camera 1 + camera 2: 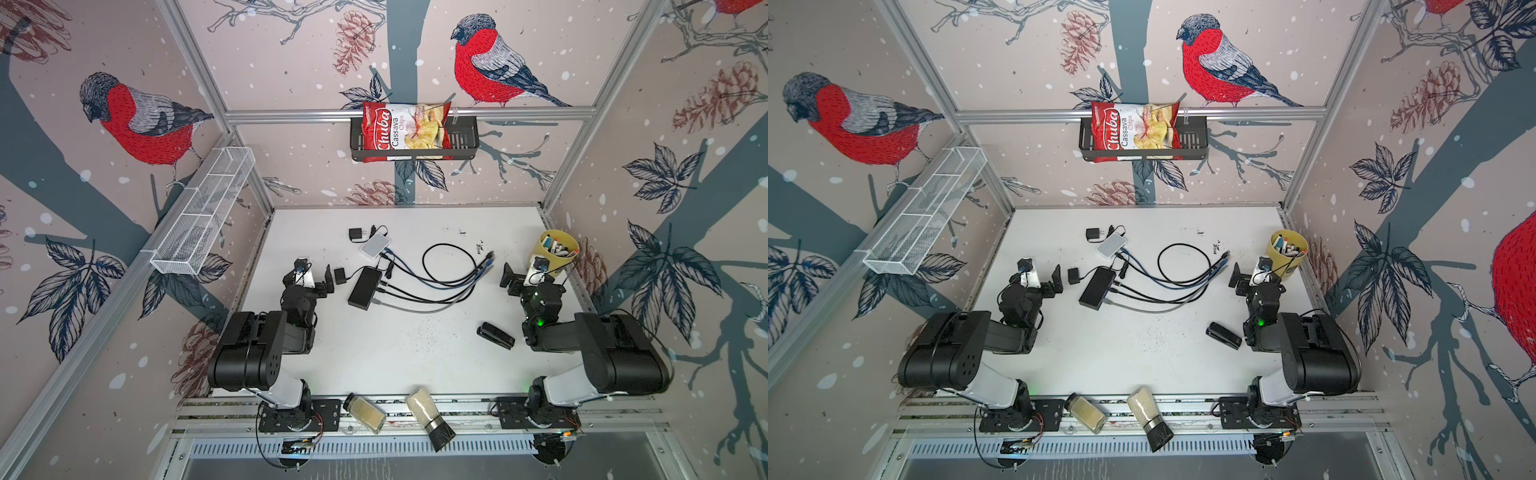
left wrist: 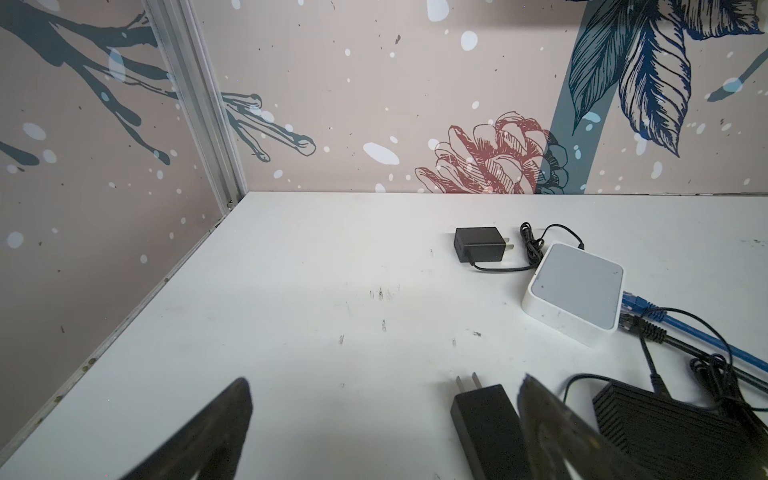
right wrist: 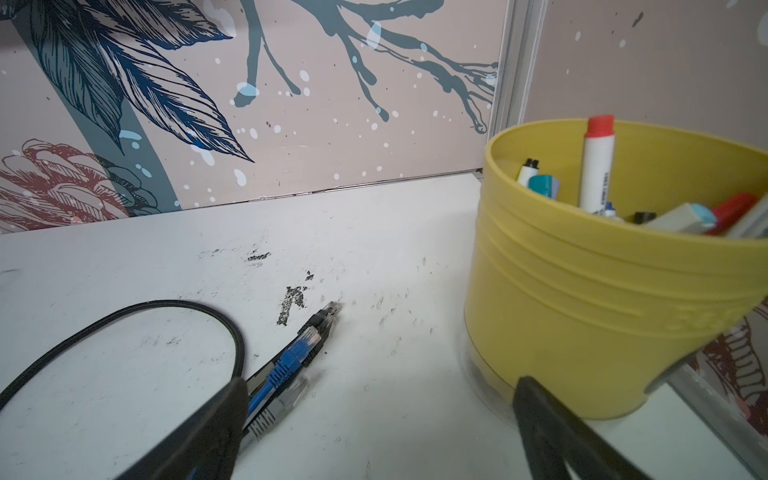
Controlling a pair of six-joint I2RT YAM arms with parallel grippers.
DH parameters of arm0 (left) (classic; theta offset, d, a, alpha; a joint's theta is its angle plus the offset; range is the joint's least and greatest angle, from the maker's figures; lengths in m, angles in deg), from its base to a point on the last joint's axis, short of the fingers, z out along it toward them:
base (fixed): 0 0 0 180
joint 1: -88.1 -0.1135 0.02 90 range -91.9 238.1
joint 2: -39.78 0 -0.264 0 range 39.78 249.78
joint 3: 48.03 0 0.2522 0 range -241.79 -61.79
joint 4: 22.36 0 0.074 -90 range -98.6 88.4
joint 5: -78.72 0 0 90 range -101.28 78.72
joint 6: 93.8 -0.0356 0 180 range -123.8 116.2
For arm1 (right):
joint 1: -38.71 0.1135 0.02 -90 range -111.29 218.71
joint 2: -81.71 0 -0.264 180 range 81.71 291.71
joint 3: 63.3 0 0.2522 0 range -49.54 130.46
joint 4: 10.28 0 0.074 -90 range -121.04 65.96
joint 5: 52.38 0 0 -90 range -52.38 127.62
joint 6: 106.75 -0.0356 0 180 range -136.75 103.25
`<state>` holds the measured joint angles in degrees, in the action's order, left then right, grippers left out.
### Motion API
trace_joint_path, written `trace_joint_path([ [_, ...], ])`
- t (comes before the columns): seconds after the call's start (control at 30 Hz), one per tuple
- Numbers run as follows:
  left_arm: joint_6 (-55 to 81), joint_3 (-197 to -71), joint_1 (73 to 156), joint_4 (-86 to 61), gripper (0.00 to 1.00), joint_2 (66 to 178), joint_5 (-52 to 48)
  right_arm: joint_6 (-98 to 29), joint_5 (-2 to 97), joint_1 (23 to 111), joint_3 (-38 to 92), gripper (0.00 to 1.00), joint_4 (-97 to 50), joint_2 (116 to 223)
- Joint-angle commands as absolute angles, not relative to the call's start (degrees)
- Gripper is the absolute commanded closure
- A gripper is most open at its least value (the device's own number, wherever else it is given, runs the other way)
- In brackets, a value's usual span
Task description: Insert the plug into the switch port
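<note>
Both arms are poised over the white table (image 1: 415, 353), each gripper spread wide and holding nothing. The left gripper (image 2: 384, 384) has a black power adapter (image 2: 486, 424) lying flat between its fingers, close against one of them. The black switch (image 2: 673, 432) sits just outside that same finger, and a small white box (image 2: 575, 291) lies farther ahead. The loose plugs (image 3: 316, 328), black, blue and grey and bunched together, lie on the table just ahead of one finger of the right gripper (image 3: 380, 385), well apart from the black switch and untouched. A yellow cup (image 3: 582, 311) holding markers (image 3: 596, 166) stands upright just beside that gripper's other finger.
</note>
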<state>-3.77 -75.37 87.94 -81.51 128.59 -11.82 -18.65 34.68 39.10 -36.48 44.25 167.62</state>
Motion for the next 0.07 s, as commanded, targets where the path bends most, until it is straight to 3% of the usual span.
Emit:
trace_joint_path([
  [0.0,-4.24,-75.41,87.92,-82.25,0.02,128.64,-12.63,-19.27,35.18,39.07,-36.32,0.01,44.71,167.67],
  [0.03,-4.23,-75.38,87.93,-82.24,0.02,128.64,-12.6,-19.3,35.03,39.07,-36.35,0.01,44.77,167.63],
])
